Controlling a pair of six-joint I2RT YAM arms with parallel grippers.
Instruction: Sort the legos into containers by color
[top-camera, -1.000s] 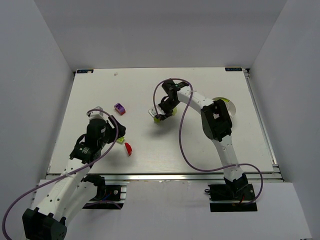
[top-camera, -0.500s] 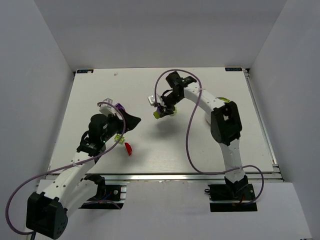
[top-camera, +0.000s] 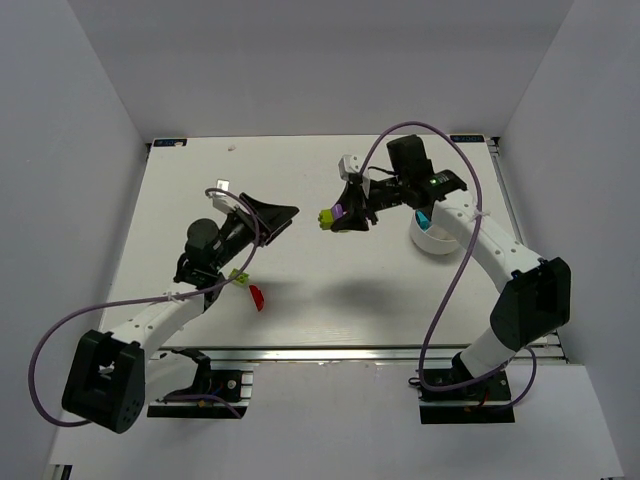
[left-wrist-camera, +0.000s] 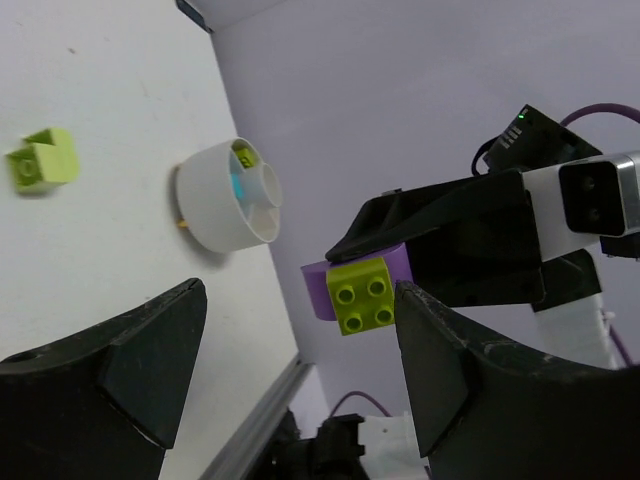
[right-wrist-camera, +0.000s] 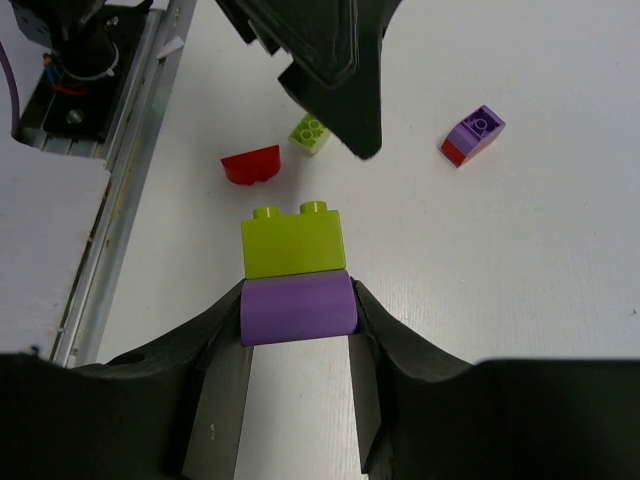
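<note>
My right gripper is shut on the purple half of a lime-and-purple two-toned brick and holds it in the air above the table's middle. My left gripper is open and empty, raised and facing that brick, its jaws wide on either side and apart from it. On the table lie a red brick, a lime brick and a purple-and-red brick. The white divided bowl stands at the right, with cyan and lime pieces inside.
Another lime brick lies on the table left of the bowl in the left wrist view. The red brick and the lime brick sit beside the left arm. White walls enclose the table; a metal rail runs along its near edge.
My right gripper has lifted the lime-and-purple brick off the table and turned it toward the left arm. My left gripper has risen and swung right, toward that brick.
</note>
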